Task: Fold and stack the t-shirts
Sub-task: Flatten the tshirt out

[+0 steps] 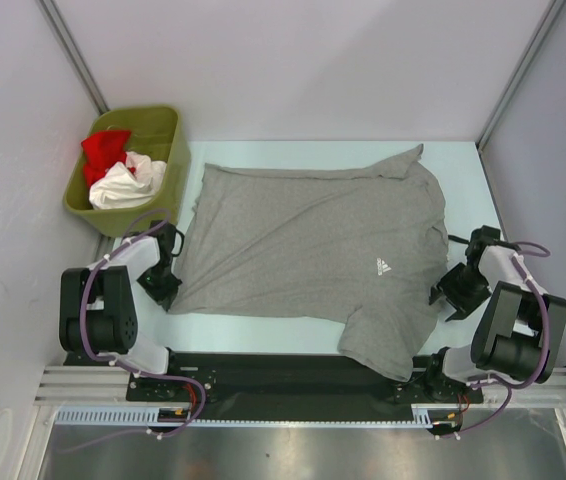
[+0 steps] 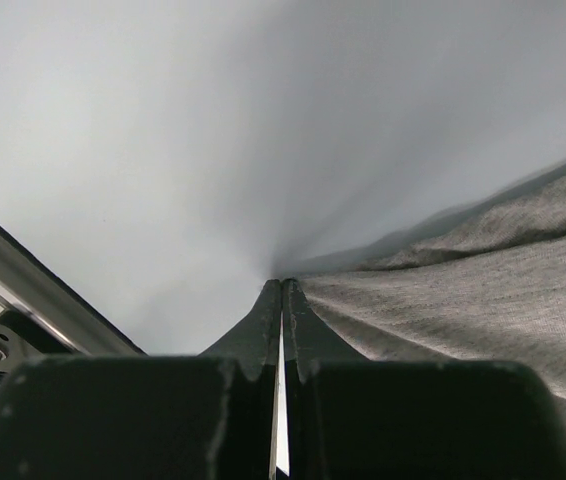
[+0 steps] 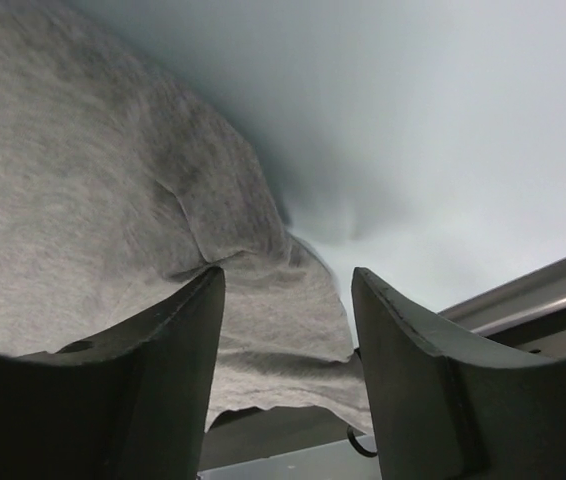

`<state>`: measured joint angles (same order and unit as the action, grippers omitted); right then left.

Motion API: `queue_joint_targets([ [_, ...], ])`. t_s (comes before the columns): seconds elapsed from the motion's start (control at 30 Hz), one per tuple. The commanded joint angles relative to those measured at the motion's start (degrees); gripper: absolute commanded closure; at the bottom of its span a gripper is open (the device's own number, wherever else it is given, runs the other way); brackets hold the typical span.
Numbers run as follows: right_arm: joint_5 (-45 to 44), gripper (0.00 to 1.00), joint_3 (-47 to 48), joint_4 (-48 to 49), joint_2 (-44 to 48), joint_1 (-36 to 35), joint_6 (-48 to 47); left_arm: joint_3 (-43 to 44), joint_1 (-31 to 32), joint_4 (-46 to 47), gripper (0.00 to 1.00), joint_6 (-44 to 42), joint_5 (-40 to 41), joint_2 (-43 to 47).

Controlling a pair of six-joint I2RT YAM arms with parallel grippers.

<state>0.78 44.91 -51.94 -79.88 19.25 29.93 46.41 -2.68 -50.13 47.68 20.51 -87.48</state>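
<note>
A large heather-grey t-shirt (image 1: 303, 240) lies spread flat on the table, its white triangular logo (image 1: 383, 266) toward the right. One sleeve (image 1: 388, 345) hangs over the near edge. My left gripper (image 1: 166, 288) is at the shirt's near left corner. Its jaws are shut (image 2: 282, 287), and the grey cloth's corner is pinched between their tips. My right gripper (image 1: 453, 292) stands open (image 3: 288, 290) at the shirt's right side, its jaws over the sleeve's edge (image 3: 283, 310). A red t-shirt (image 1: 103, 150) and a white t-shirt (image 1: 128, 185) lie crumpled in the bin.
The olive-green bin (image 1: 175, 150) stands off the table's far left corner. A black and metal rail (image 1: 303, 385) runs along the near edge between the arm bases. Grey walls enclose the table on three sides.
</note>
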Motion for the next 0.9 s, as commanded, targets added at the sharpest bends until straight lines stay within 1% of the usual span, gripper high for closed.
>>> queue_joint_targets([
  [0.0, -1.9, 0.42, 1.0, 3.5, -1.2, 0.2, 0.6, 1.0, -0.7, 1.8, 1.0, -1.4, 1.7, -1.5],
  [0.03, -2.4, 0.44, 0.5, 4.4, -1.8, 0.2, 1.0, 1.1, -0.7, 1.8, 1.0, -1.6, 1.9, -1.6],
  [0.07, -3.3, 0.51, 0.4, 5.6, -2.2, 0.2, 1.4, 1.3, -0.7, 1.7, 1.0, -2.0, 2.2, -1.7],
  [0.13, -4.7, 0.7, 0.4, 6.4, -3.7, 0.4, 2.2, 1.4, -0.8, 1.7, 1.0, -2.1, 3.3, -1.7],
  [0.17, -5.8, 0.81, 0.5, 6.2, -3.9, 0.4, 2.6, 1.4, -1.0, 1.7, 1.0, -2.1, 3.7, -1.7],
  [0.23, -8.6, 0.9, 0.2, 5.9, -3.9, 1.4, 3.6, 1.4, -2.0, 1.7, 1.0, -2.0, 3.7, -1.8],
  [0.27, -9.9, 0.99, 0.1, 5.6, -3.3, 2.0, 4.0, 1.3, -2.2, 1.7, 1.0, -2.1, 3.6, -1.7],
  [0.33, -13.7, 1.0, 0.6, 5.0, -2.3, 4.2, 4.8, 1.0, -2.8, 1.6, 1.0, -2.2, 3.7, -1.6],
  [0.43, -16.5, 1.0, 1.8, 4.4, -2.3, 5.1, 4.3, 0.6, -3.0, 1.7, 1.0, -2.2, 3.8, -1.4],
  [0.53, -17.7, 1.0, 3.3, 5.1, -3.4, 5.5, 3.3, 0.5, -3.2, 1.6, 1.0, -2.3, 3.3, -1.6],
  [0.67, -18.4, 1.0, 6.9, 6.2, -5.8, 5.5, -0.9, 1.0, -3.1, 1.4, 1.0, -3.0, 2.2, -1.0],
  [0.8, -13.7, 1.0, 11.2, 7.8, -10.5, 5.1, -3.8, 2.2, -3.1, 1.7, 1.0, -5.0, 2.2, -0.3],
  [0.83, -10.8, 1.0, 11.6, 8.1, -13.5, 5.1, -4.1, 2.3, -3.2, 1.8, 1.0, -5.8, 2.3, -0.5],
  [0.87, -10.1, 0.98, 12.0, 8.0, -14.8, 5.0, -3.8, 2.3, -3.2, 1.9, 1.0, -6.0, 2.1, -0.6],
])
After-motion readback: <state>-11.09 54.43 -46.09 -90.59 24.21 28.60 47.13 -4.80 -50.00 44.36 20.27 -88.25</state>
